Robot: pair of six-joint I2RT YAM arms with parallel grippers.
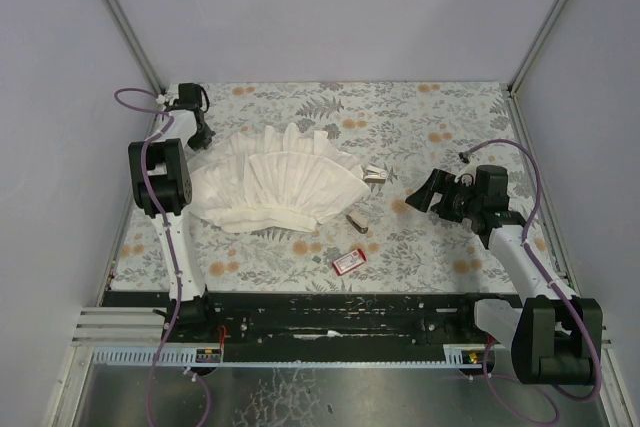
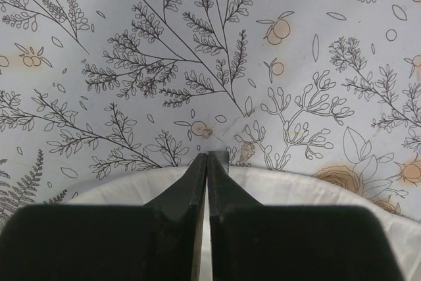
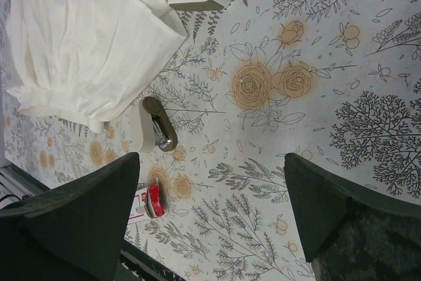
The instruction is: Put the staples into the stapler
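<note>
My right gripper (image 1: 418,193) hangs released, its jaws spread wide with nothing between them, above the flowered table (image 1: 450,117) on the right side. Through the wrist camera I see its two dark fingers (image 3: 99,208) framing bare tablecloth. The stapler (image 1: 356,220) lies to its left and a little nearer to me, flat on the table, apart from the gripper. In my right wrist view it (image 3: 155,125) shows a pale body with a dark upper side and some metal glinting in it, and it rests just beside the near right corner of the white cloth (image 1: 280,185). Nearer still, close to the table's near edge, lies the red box (image 1: 349,260) with its white label. In the wrist view one finger partly hides the box (image 3: 150,201), and I cannot make out the staples themselves. Beyond the stapler, at the cloth's right tip, sits a small white gadget (image 1: 375,174) with a printed logo, close against the fabric. The cloth fans out in pleats across the middle of the table. My left gripper (image 1: 203,134) is far over on the far left, clenched with the fingers pressed together on a small grey strip. Its tips (image 2: 207,158) point over the cloth's rounded edge towards the flowered pattern beyond, well apart from the stapler and the box.
</note>
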